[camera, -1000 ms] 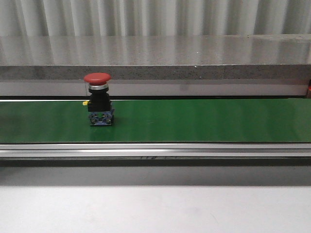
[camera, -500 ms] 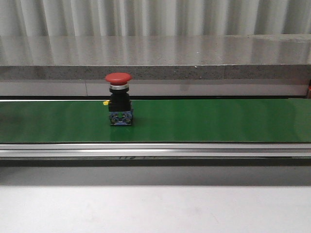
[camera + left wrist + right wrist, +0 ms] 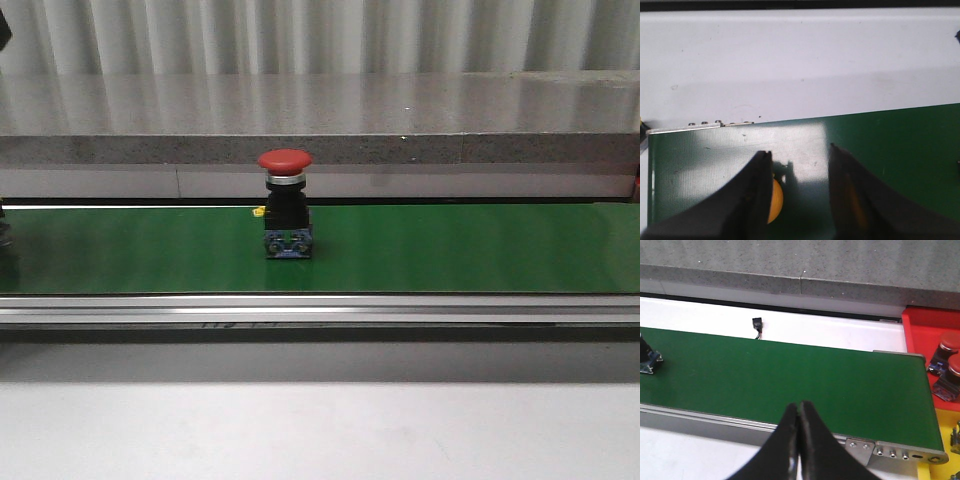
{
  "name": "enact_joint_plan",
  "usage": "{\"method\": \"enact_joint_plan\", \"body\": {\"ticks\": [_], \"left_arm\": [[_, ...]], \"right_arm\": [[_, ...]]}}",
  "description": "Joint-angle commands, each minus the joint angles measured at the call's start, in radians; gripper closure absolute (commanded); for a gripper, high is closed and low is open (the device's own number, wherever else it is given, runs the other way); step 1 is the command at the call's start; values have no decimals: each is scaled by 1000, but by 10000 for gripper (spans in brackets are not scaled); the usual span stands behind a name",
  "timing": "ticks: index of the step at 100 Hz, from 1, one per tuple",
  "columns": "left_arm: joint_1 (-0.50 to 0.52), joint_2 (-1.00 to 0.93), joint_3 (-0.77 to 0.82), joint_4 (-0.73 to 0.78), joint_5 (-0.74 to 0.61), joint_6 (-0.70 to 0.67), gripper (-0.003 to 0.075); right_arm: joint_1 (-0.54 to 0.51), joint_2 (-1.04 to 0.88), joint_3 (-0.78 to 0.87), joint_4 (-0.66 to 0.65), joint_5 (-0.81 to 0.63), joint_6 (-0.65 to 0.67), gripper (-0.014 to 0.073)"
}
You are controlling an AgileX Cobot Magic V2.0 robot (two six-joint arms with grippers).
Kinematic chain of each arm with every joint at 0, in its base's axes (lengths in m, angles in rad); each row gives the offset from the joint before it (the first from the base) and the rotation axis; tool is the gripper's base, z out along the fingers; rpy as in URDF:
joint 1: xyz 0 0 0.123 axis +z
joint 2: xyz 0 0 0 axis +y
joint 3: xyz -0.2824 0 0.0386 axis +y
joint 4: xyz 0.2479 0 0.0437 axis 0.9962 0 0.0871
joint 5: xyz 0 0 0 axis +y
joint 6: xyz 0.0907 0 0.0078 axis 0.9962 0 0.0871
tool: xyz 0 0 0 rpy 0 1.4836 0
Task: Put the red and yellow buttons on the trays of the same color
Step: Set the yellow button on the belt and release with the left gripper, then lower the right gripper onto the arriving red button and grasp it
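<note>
**Red button riding the belt, waiting on a pickup**

I see the green belt (image 3: 450,250) carrying the red button (image 3: 286,203) upright mid-belt. My right claw (image 3: 799,412) hangs closed and empty; the left claw (image 3: 797,165) gapes, empty. Next: I open right, grasp, carry to the red tray (image 3: 920,322).

corrugated metal wall (image 3: 320,35) behind grey ledge (image 3: 320,120).

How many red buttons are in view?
3: one red button upright on the green belt, two in the red tray. Others may be hidden.
</note>
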Motion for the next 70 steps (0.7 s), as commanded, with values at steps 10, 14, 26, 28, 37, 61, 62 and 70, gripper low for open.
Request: {"method": "enact_joint_plan", "body": {"ticks": [10,14,26,28,37,61,62,70], "left_arm": [[-37,-168,66,-3,-93,3,737],[-38,-204,93,-3,-99,3,740],[-38,-314,178,-3,-119,3,740],[-38,-335,194,-3,-121,3,740],[-38,-424,266,-3,-127,3,740],[-38,-687,467,-6,-147,3,740],[-38,-695,473,-6,-147,3,740],[-38,-788,537,-6,-147,3,740]], "right_arm": [[1,6,-25,10,-63,-10,660],[1,6,-25,10,-63,-10,660],[1,6,-25,10,-63,-10,660],[1,6,-25,10,-64,-10,660],[1,6,-25,10,-65,-10,660],[1,6,-25,10,-68,-10,660],[1,6,-25,10,-68,-10,660],[1,6,-25,10,-83,-10,660]]}}
